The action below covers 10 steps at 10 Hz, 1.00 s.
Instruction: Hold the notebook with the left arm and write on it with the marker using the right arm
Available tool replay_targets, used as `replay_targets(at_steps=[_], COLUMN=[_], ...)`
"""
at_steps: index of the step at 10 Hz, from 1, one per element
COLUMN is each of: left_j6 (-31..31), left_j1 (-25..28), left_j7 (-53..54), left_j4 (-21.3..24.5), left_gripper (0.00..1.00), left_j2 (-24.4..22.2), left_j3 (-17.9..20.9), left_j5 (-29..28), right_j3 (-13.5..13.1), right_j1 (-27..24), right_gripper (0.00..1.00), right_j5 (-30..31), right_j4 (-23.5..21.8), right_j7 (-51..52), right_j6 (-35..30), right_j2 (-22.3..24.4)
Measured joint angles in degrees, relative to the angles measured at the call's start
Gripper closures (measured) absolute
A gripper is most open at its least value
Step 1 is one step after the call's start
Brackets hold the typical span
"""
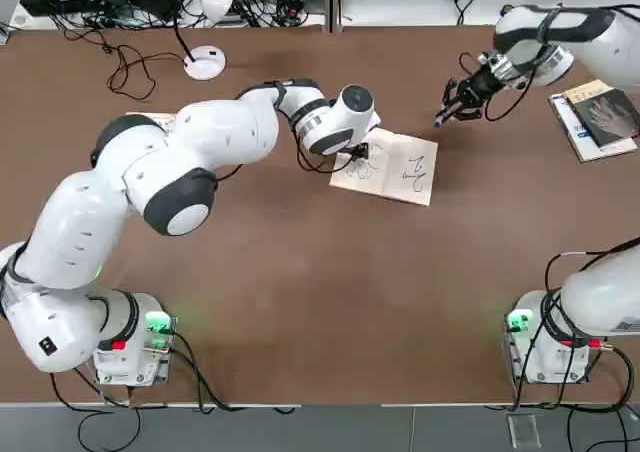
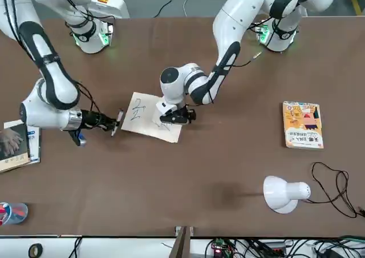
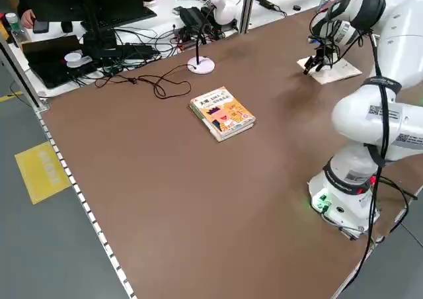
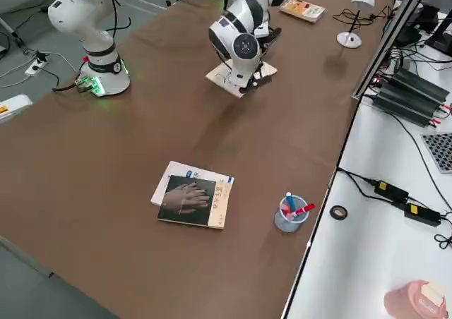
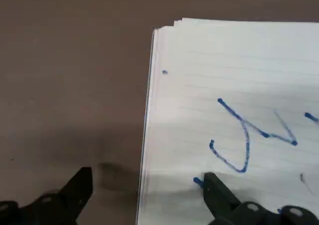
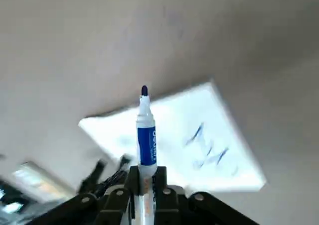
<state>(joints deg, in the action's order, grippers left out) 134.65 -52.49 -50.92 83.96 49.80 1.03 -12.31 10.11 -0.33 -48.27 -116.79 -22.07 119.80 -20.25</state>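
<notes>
The notebook (image 1: 400,167) lies open on the brown table, white pages up with blue scribbles (image 5: 244,135). My left gripper (image 1: 355,157) is down at its left edge, open. One fingertip (image 5: 219,195) rests on the page and the other (image 5: 75,190) stands over the table beside the pad. My right gripper (image 1: 462,97) hovers beyond the notebook's far right corner, shut on the marker (image 6: 146,135). The marker's blue tip (image 6: 144,90) points toward the pad and is off the page. In the front view the marker (image 2: 118,121) sits just beside the notebook (image 2: 142,118).
A grey-covered book (image 1: 600,117) lies at the right edge, near the right arm. An orange illustrated book (image 2: 303,124) and a white desk lamp (image 2: 282,192) with its cable are on the far left side. A clear cup of pens (image 4: 291,213) stands near the table's far right edge.
</notes>
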Motion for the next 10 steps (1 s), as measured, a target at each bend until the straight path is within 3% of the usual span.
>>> replay_targets(at_steps=[3,6,10], left_j6=[0.0,0.0,0.0], left_j1=[0.0,0.0,0.0], left_j7=[0.0,0.0,0.0], left_j4=[0.0,0.0,0.0], left_gripper=[0.00,0.00,0.00], left_j2=[0.0,0.0,0.0], left_j3=[0.0,0.0,0.0], left_j5=[0.0,0.0,0.0], right_j3=[0.2,0.3,0.1], right_j1=[1.0,3.6,4.1], right_gripper=[0.83,0.83,0.83], right_j5=[-11.2,-24.0,-27.4], right_j4=[-0.5,-4.7,-9.1], right_j7=[-4.8,-5.2,-1.4], right_j6=[-5.3,-5.6,-5.5], right_j2=[0.3,0.3,0.2])
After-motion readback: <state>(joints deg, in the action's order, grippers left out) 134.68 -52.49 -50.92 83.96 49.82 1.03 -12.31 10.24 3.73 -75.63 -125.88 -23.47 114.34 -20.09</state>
